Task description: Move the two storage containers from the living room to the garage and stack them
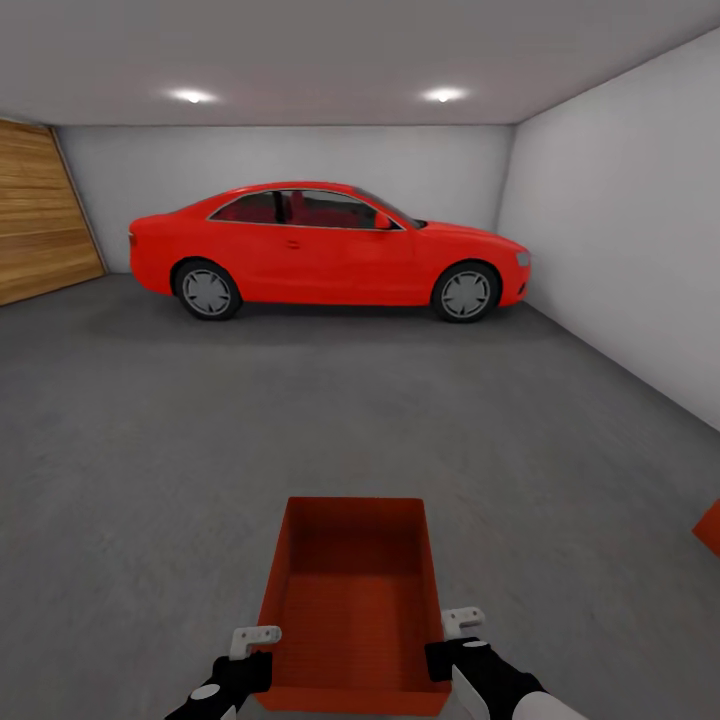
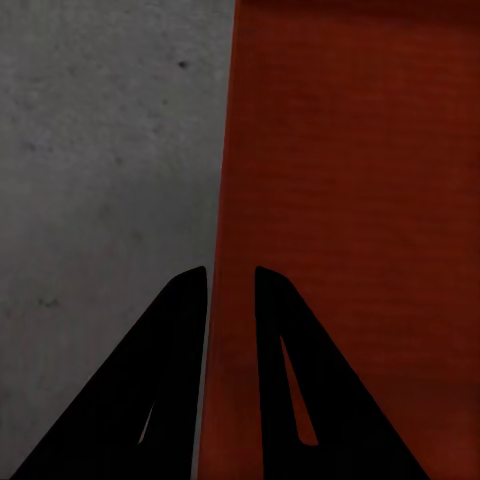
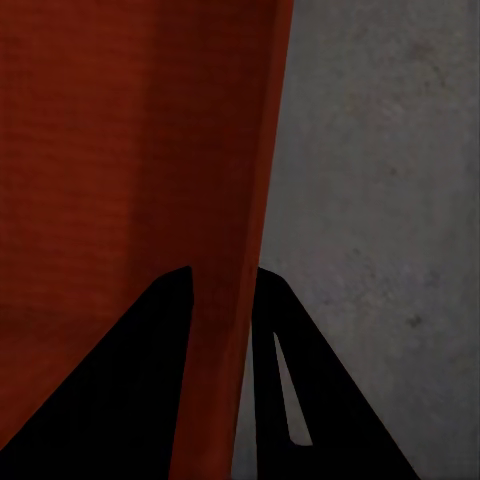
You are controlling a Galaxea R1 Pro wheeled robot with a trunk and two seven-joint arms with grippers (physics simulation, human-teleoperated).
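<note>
while the robot faces into the garage, the head view shows a red-orange container [image 1: 352, 600] carried low in front of it, its long axis running straight away toward the red car [image 1: 330, 250] parked across the far wall. the left gripper [image 1: 255, 650] sits at the bin's left wall near the close corner, the right gripper [image 1: 455, 640] at the matching spot on the right wall, so both arms are equally near. a sliver of the other container [image 1: 709, 527] pokes in at the right edge, resting on the grey floor [image 1: 150, 450], off to the robot's right and a little ahead. that sideways offset is, to my eye, what the stacking will turn on.

from the left wrist, the two dark fingers [image 2: 175, 380] stand narrow, straddling the bin's wall [image 2: 222, 200], one outside over concrete, one inside.

from the right wrist it mirrors: fingers [image 3: 150, 380] drawn close on either side of the wall [image 3: 262, 150], pinching it, with the floor beyond.
</note>
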